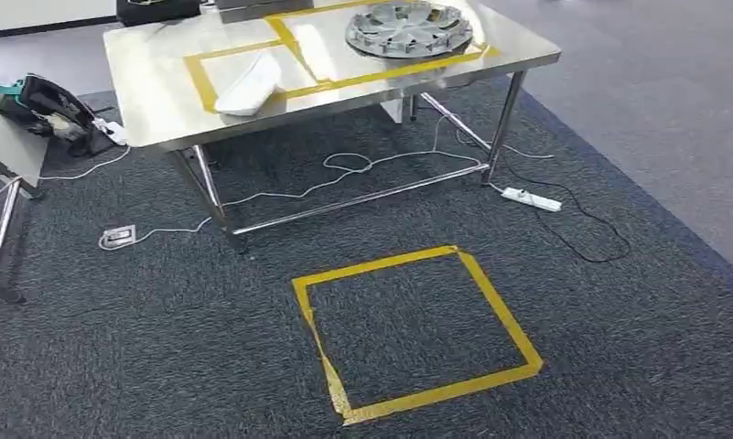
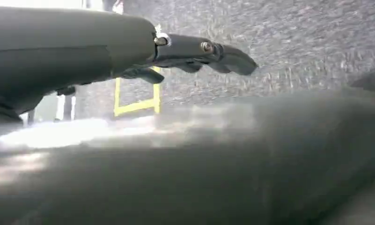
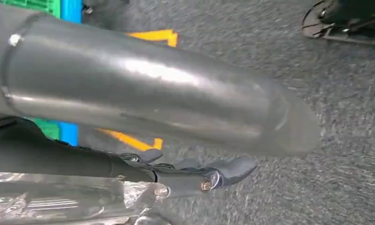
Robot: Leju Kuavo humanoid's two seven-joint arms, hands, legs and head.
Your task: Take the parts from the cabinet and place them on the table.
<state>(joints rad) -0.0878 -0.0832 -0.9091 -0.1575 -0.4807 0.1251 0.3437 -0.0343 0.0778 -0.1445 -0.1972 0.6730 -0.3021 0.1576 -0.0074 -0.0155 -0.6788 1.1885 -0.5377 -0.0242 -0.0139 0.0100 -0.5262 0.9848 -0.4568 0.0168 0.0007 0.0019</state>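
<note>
Steel table (image 1: 161, 101) at far left-centre, marked with yellow tape. White part (image 1: 249, 84) lies on the table's left taped area; grey wheel cover (image 1: 408, 27) rests to its right at the far edge. On the near carpet, a yellow tape square (image 1: 415, 331). Left hand (image 2: 194, 54): fingers extended, nearly straight, over carpet, holding nothing. Right hand (image 3: 194, 176): fingers likewise extended beside a clear plastic sheet (image 3: 59, 201); whether it holds the sheet cannot be told.

One steel table (image 1: 161, 101) upper centre. On it: one wheel cover (image 1: 408, 27), one white part (image 1: 249, 85). One power strip (image 1: 532, 198) on carpet. Two taped floor areas (image 1: 415, 331).
</note>
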